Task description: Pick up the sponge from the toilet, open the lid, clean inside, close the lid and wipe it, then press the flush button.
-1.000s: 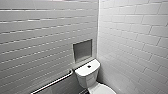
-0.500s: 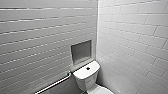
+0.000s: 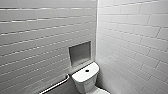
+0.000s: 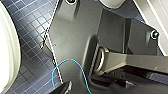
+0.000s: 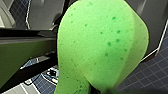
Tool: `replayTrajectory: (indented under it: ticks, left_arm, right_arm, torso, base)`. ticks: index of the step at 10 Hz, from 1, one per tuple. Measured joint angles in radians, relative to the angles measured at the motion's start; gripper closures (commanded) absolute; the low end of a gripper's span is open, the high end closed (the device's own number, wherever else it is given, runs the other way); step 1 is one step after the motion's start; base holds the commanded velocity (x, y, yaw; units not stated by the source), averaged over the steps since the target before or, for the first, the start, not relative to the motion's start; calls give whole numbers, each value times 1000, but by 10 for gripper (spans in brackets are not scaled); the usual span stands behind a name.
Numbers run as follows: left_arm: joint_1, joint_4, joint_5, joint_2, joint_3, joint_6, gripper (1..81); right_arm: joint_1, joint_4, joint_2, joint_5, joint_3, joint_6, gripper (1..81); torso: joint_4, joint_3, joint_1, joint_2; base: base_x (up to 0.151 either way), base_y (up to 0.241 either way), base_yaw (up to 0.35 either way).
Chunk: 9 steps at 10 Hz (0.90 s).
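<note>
**Sponge in hand, toilet dead ahead in the corner**

And there it was: the toilet (image 3: 86, 80) sat tucked into the corner where the two tiled walls met, with its tank top facing the head camera. The flush button (image 3: 87, 70), small and dark, sat right in the middle of that tank top. Just in front of the tank a sliver of the lid (image 3: 99, 91) showed, too little to tell how it lay. Behind and above the tank was a recessed wall niche (image 3: 80, 53), and a grab bar (image 3: 56, 85) ran along the wall beside the tank.

Now the sponge (image 5: 100, 42)! It was off the toilet and up in the air, bright green and speckled, looming large before the right wrist camera. The right gripper (image 5: 98, 89) had it nipped at one end. That pinch looked to be the reason the soft pad curled over on itself like a leaf. Held so, it hung well clear of the blue mosaic floor (image 4: 27, 32) around the toilet, which seemed a sound way to carry a floppy pad.

The left gripper (image 4: 97, 85) hung low over those same blue tiles, near a curve of white ceramic, with a thin blue cable (image 4: 75, 65) looping across the arm. Wide or narrow? It could not be told, though nothing green was near it.
</note>
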Motion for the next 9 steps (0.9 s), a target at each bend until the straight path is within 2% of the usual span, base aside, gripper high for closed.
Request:
replayTrajectory:
  ticks: [2, 7, 9]
  left_arm:
    - [0, 0, 0, 0, 0, 0, 10]
    - [0, 0, 1, -7, 2, 0, 10]
    - [4, 0, 5, -29, 38, 0, 10]
  right_arm:
    - [-1, 1, -1, 0, 0, 0, 811]
    - [-3, 1, -20, 4, 9, 0, 811]
    - [-5, 1, -56, 14, 83, 0, 811]
  torso:
    - [0, 0, 0, 0]
    - [0, 0, 0, 1]
    - [0, 0, 0, 1]
  base:
    - [94, 0, 0]
    - [0, 0, 0]
    - [0, 0, 0]
